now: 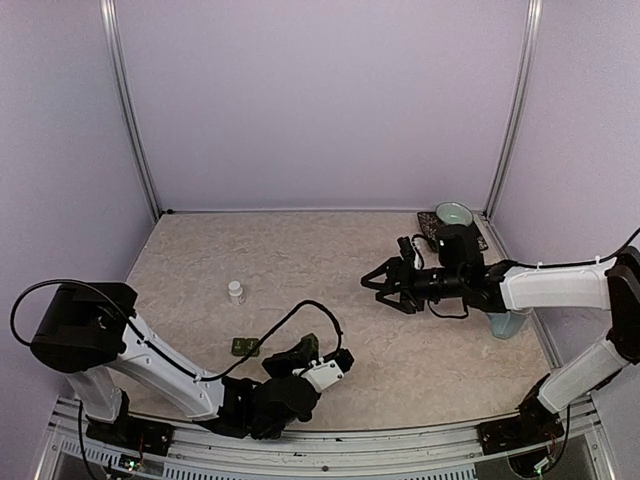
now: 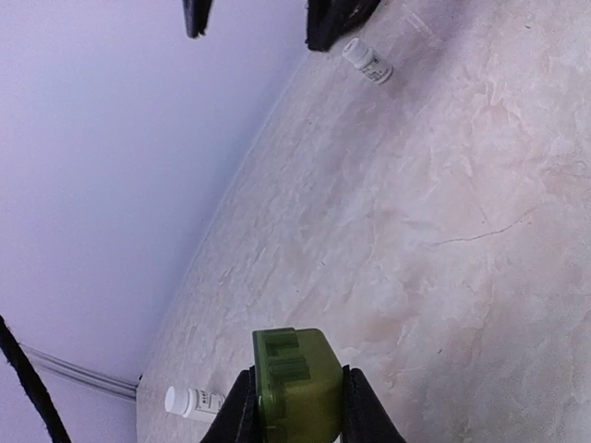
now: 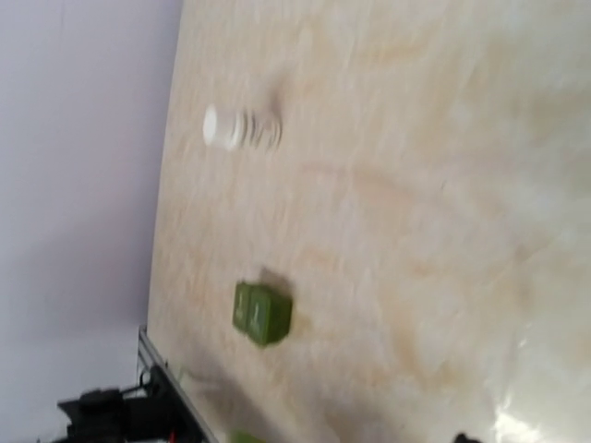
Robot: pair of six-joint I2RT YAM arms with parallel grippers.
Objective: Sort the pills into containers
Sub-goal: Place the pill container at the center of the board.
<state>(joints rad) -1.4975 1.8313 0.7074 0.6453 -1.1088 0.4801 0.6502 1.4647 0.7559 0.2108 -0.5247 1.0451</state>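
My left gripper [image 1: 312,352] [image 2: 297,380] is shut on a dark green container piece [image 2: 294,383] and holds it low over the near middle of the table. A second green container piece [image 1: 245,347] [image 3: 261,314], showing two joined lidded squares, lies on the table just to its left. A small white pill bottle [image 1: 235,291] [image 3: 231,129] stands further back on the left. In the left wrist view one white bottle [image 2: 194,402] lies beside the fingers and another [image 2: 367,61] far off. No loose pills show. My right gripper [image 1: 385,283] hovers open at centre right with nothing in it.
A green bowl on a dark saucer [image 1: 453,215] sits in the back right corner. A pale blue mug [image 1: 506,324] stands behind my right forearm at the right edge. Walls and metal posts enclose the table on three sides.
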